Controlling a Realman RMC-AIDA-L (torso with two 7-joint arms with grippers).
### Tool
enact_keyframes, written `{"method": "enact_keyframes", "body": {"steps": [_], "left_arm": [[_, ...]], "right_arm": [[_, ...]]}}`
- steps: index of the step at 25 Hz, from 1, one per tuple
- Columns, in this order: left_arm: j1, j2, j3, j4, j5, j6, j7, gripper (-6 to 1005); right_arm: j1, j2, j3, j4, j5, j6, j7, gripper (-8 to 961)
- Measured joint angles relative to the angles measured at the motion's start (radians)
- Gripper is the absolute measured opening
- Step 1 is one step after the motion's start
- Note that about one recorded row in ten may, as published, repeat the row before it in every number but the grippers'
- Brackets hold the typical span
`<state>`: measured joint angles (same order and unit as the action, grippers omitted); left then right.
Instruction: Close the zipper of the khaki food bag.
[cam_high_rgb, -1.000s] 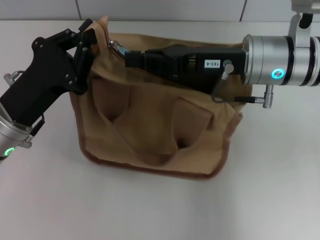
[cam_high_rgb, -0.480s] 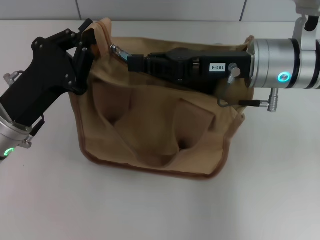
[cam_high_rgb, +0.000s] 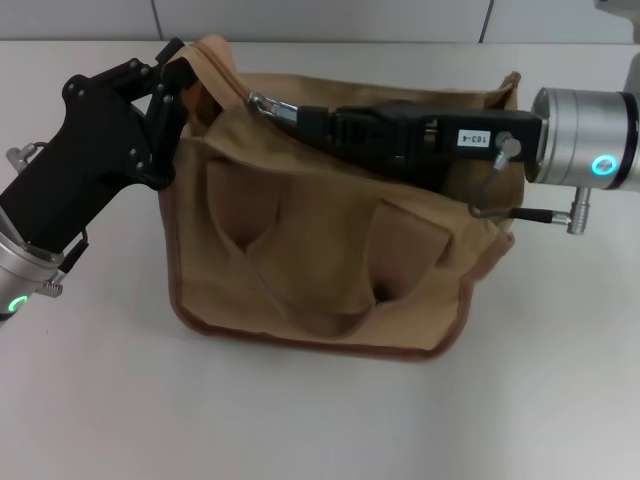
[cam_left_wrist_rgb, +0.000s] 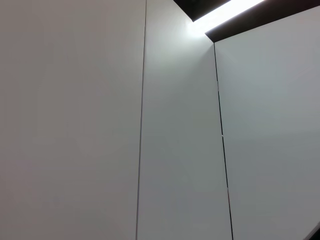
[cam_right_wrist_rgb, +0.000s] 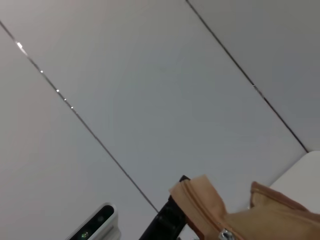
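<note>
- The khaki food bag (cam_high_rgb: 320, 260) sits toward the far edge of the white table (cam_high_rgb: 300, 420), roughly midway between the left and right edges, its front pocket facing the camera and the brown piping running along its near bottom edge.
- Over on the left, the left gripper (cam_high_rgb: 178, 75) is up at the bag's far-left top corner, black fingers pinched shut on the fabric there, and that corner stands up in a peak.
- Now the right gripper (cam_high_rgb: 290, 113): it lies stretched along the top of the bag, arm coming in from the table's right edge, and its tip is clamped on the silver pull of the zipper (cam_high_rgb: 265, 103).
- That metal pull sits toward the left end of the bag's top, just beside the raised corner the left gripper holds.
- The bag's right end flares up into a point near the silver wrist of the right arm.
- In the right wrist view, the tan zipper tape and a glint of the silver slider (cam_right_wrist_rgb: 225, 234) show at the lower edge, with wall panels behind.
- Left wrist view: nothing but pale wall panels (cam_left_wrist_rgb: 100, 125) and a bright light strip.
</note>
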<state>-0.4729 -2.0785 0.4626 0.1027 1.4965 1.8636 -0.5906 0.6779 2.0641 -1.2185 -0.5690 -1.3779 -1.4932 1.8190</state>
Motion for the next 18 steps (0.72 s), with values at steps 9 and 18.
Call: {"method": "enact_keyframes", "body": {"steps": [9,18], "left_arm": [[0.013,-0.001,-0.018,-0.001,-0.001,-0.030,0.025,20],[0.027,0.000,-0.050,-0.011,-0.001,-0.068,0.038,20]], "right_arm": [[-0.023,-0.008,0.007,0.003,-0.001,-0.008,0.001,5],[-0.071,-0.035,0.017,0.003,-0.001,-0.088,0.033,2]]}}
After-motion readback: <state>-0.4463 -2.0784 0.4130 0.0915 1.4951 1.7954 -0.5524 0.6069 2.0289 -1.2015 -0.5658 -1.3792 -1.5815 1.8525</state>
